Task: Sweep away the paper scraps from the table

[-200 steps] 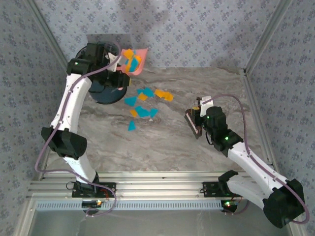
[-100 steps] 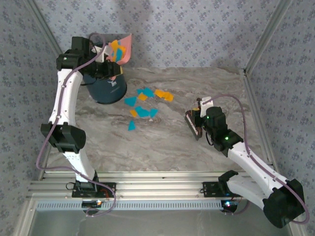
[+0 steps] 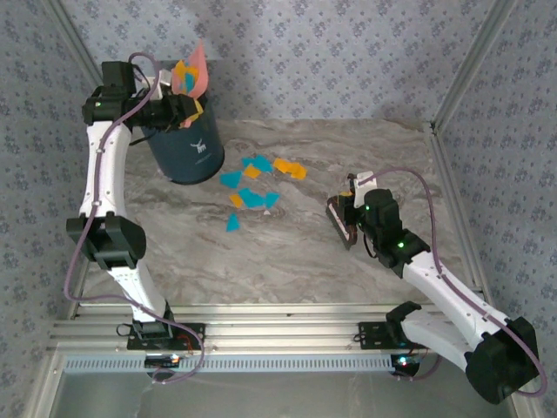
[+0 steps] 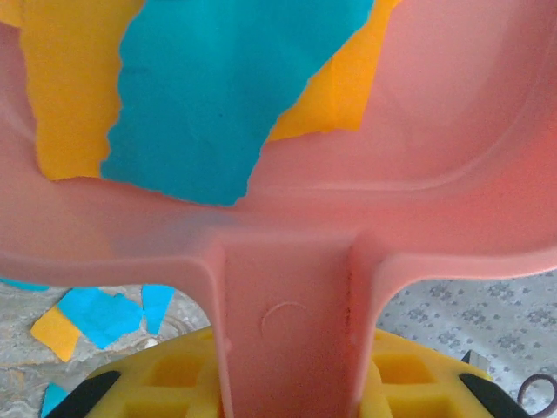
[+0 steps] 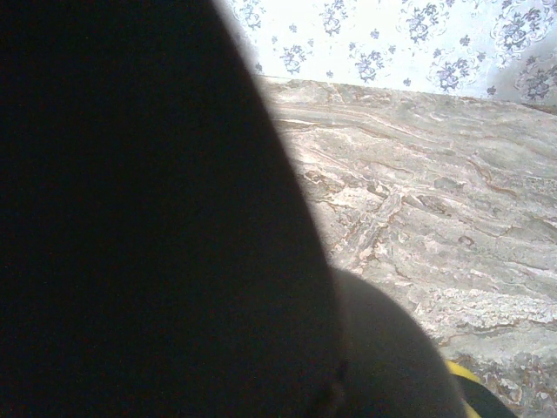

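Orange and teal paper scraps (image 3: 255,185) lie loose on the marble table (image 3: 296,261), just right of a dark blue bin (image 3: 187,152). My left gripper (image 3: 171,103) is shut on the handle of a pink dustpan (image 3: 195,73), which is tipped steeply above the bin. In the left wrist view the dustpan (image 4: 435,131) holds teal and orange paper scraps (image 4: 209,96), and its handle (image 4: 291,322) runs between my yellow fingers (image 4: 409,379). My right gripper (image 3: 355,205) is shut on a dark brush (image 3: 341,221) that is held up above the table at the right. The brush (image 5: 148,218) blocks most of the right wrist view.
Wallpapered walls and aluminium rails (image 3: 452,83) close in the table at the back and sides. Bare marble (image 5: 435,192) lies ahead of the right gripper. A few scraps (image 4: 96,315) show on the table below the dustpan.
My left arm has swung the dustpan up and to the left and tipped it steeper, so it now hangs over the bin. The right arm and brush have stayed put.
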